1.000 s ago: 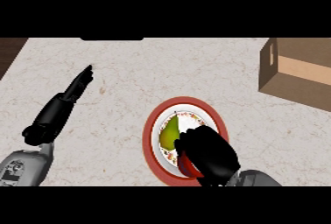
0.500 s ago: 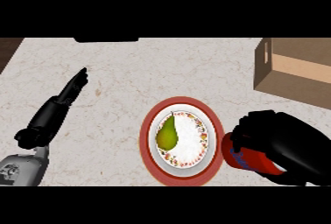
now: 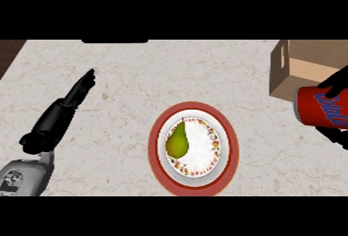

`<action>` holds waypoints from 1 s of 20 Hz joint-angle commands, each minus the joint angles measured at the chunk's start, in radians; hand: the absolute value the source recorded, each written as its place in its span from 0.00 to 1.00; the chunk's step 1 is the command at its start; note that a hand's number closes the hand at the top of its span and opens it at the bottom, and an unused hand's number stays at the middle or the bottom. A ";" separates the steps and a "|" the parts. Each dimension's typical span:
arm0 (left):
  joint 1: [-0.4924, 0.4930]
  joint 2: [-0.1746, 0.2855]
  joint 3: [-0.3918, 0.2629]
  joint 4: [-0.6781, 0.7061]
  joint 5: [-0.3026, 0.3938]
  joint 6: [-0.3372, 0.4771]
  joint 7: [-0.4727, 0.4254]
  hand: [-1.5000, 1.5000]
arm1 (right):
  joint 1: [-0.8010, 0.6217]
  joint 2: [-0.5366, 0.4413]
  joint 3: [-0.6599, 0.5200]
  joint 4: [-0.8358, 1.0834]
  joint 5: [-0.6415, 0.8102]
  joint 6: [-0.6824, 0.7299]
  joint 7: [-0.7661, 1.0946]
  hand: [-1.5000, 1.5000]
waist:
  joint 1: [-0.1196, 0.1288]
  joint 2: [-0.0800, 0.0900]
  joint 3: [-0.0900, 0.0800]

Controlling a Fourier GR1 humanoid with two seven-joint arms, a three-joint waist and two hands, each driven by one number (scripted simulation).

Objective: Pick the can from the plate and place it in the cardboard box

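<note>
- The can is showing red with blue lettering at the view's 3 o'clock edge, clear of the plate.
- Its long axis is running roughly from 9 o'clock to 3 o'clock. One rounded end is pointing toward 9 o'clock, and the other end is being cut off by the view's right edge.
- The right hand is gripping the can. Black fingers are curling over it at its 12 o'clock side, and more are showing under it at its 5 o'clock side, so the can is sitting between them.
- The cardboard box is standing at the view's 2 o'clock. The can is overlapping the box's 5 o'clock corner in the view. Whether it is touching the box cannot be told.
- Part of the inside of the box is showing, and that part is empty.
- The red-rimmed plate is lying on the counter just below the view's centre, well apart from the can at the can's 8 o'clock.
- The plate is holding one green pear on its 9 o'clock half, narrow end pointing to 12 o'clock.
- The left hand is resting open at the view's 9 o'clock, fingers straight and pointing toward 1 o'clock, holding nothing.
</note>
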 commanded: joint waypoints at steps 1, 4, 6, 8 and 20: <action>0.008 -0.015 -0.006 0.015 -0.012 -0.006 -0.033 0.50 | -0.122 -0.046 -0.139 0.179 -0.099 0.063 0.062 1.00 | 0.020 0.003 -0.001; 0.031 -0.008 0.006 0.031 -0.015 -0.027 -0.066 0.50 | -0.196 -0.032 -0.140 0.332 -0.066 0.053 0.029 1.00 | 0.026 0.003 -0.001; -0.066 -0.048 -0.021 0.004 -0.036 0.004 0.050 0.50 | -0.307 -0.010 -0.093 0.466 -0.011 0.035 0.042 1.00 | 0.033 0.006 0.000; -0.020 -0.032 0.010 0.063 -0.025 -0.021 -0.046 0.50 | -0.311 -0.056 -0.109 0.590 0.058 0.016 -0.092 1.00 | 0.030 0.008 0.000; -0.088 -0.048 -0.004 0.026 -0.012 -0.054 0.022 0.50 | -0.496 -0.169 0.091 1.127 0.338 0.120 -0.357 1.00 | 0.075 0.023 0.002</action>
